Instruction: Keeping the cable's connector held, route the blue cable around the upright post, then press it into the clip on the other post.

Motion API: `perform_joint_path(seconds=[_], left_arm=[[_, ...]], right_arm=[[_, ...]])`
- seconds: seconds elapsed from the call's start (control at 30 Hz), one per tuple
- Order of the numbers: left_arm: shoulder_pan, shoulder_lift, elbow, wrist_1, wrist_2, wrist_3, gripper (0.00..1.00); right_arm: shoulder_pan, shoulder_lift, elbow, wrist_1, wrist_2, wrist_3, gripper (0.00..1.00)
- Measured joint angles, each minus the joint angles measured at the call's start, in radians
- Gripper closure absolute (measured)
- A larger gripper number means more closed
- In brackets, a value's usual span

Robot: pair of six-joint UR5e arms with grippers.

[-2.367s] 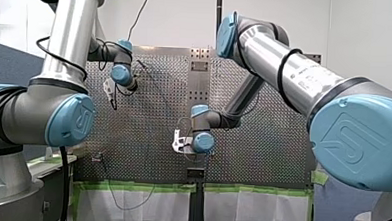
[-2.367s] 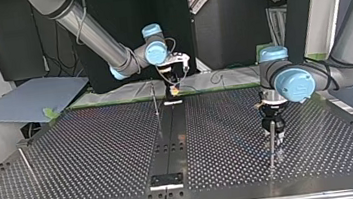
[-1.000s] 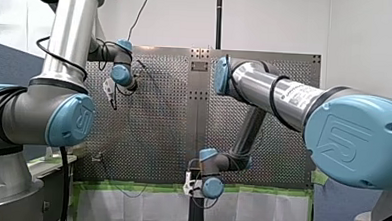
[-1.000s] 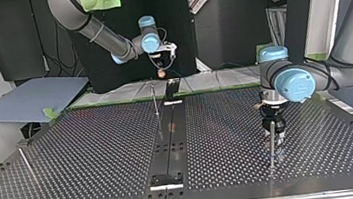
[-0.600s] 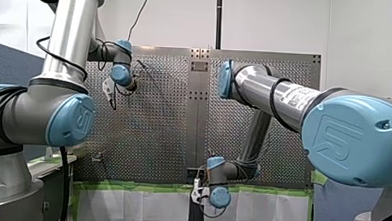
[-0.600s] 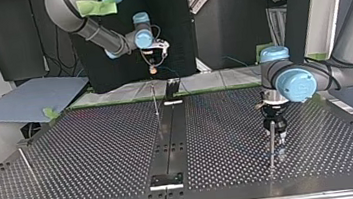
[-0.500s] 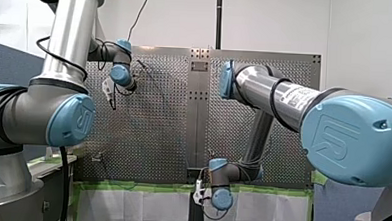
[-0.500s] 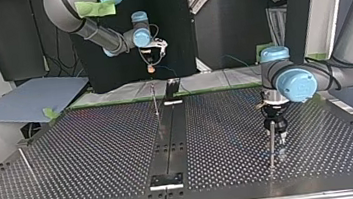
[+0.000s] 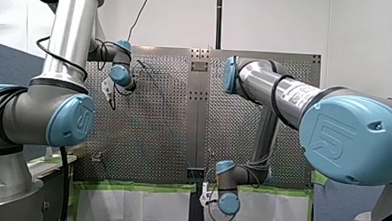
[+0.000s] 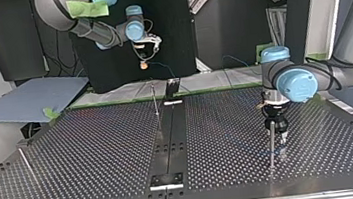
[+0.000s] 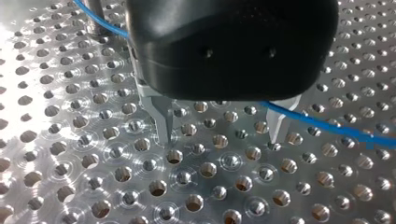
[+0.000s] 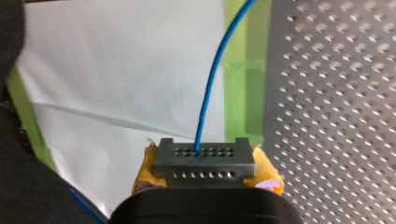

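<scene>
My right gripper (image 12: 205, 173) is shut on the grey connector (image 12: 205, 158), its yellow pads (image 12: 268, 175) on either side. The blue cable (image 12: 215, 79) leaves the connector ahead of it. In the top view this gripper (image 10: 144, 62) hangs beyond the table's far edge, left of the centre post (image 10: 155, 100). My left gripper (image 11: 222, 134) stands open just above the perforated plate. The blue cable (image 11: 327, 126) runs under its body, past one metal finger (image 11: 279, 122), from a post base (image 11: 95, 16) behind it. In the top view it (image 10: 275, 129) sits right beside a thin upright post (image 10: 271, 146).
A third thin post (image 10: 27, 164) leans near the top view's left edge. Black plates (image 10: 166, 179) sit on the dark centre strip. Green tape and white sheet (image 12: 116, 84) line the table's edge under my right gripper. A grey board (image 10: 28, 98) lies off the table's far left corner.
My right arm has carried the connector off the table's far edge, up and leftward in the top view, down and rightward in the front view. My left arm has stayed beside its post.
</scene>
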Motion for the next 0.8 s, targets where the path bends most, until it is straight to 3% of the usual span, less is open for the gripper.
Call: perform_joint_path(seconds=[0.53, 0.8], left_arm=[[0.000, 0.000, 0.000, -0.005, -0.029, -0.007, 0.01], [-0.004, 0.000, 0.000, -0.006, -0.041, -0.007, 0.01]], right_arm=[[-0.027, -0.152, 0.162, -0.161, 0.006, 0.000, 1.00], [-0.036, -0.188, 0.242, -0.242, 0.006, -0.003, 1.00]])
